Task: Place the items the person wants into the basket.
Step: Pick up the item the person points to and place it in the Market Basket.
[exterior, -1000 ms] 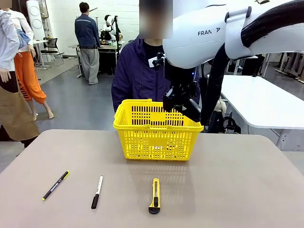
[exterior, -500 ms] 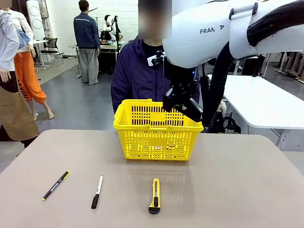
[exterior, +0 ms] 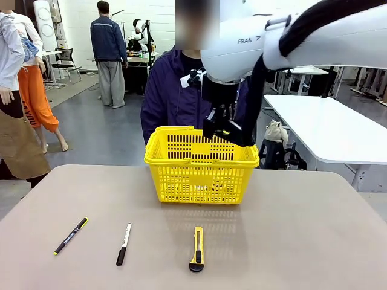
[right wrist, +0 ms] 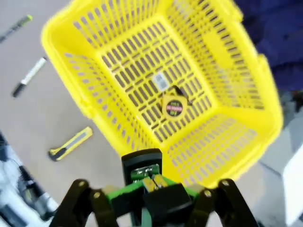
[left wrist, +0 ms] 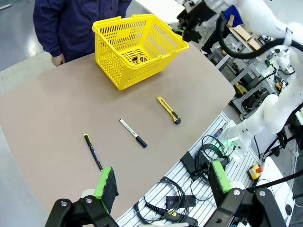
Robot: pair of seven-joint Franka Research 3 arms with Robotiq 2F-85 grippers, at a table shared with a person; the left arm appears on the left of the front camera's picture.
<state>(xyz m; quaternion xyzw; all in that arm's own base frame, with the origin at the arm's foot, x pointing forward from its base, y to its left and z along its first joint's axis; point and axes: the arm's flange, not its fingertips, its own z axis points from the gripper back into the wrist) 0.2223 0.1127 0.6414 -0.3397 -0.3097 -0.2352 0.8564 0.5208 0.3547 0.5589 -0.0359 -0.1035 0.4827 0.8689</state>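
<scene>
Right hand [right wrist: 150,185] with stapler [right wrist: 141,161] above basket [exterior: 199,176]

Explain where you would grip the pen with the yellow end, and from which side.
I'd take the pen mid-barrel from straight above, jaws across its width: it lies flat and slim on the table, diagonal, well apart from the marker.

Basket [exterior: 181,181]: bright yellow, slotted sides, upright; at the table's 12 o'clock.
Tape measure [right wrist: 173,108]: round, yellow-and-black; flat on the Basket floor, near centre.
Stapler [right wrist: 141,163]: black; clamped in right gripper [right wrist: 151,187], above the Basket's 1 o'clock rim.
Pen [exterior: 71,235]: slim black, yellow end pointing to 1 o'clock; at the table's 8 o'clock.
Person [exterior: 172,96]: navy-purple jacket; stands beyond the Basket at 12 o'clock.
</scene>
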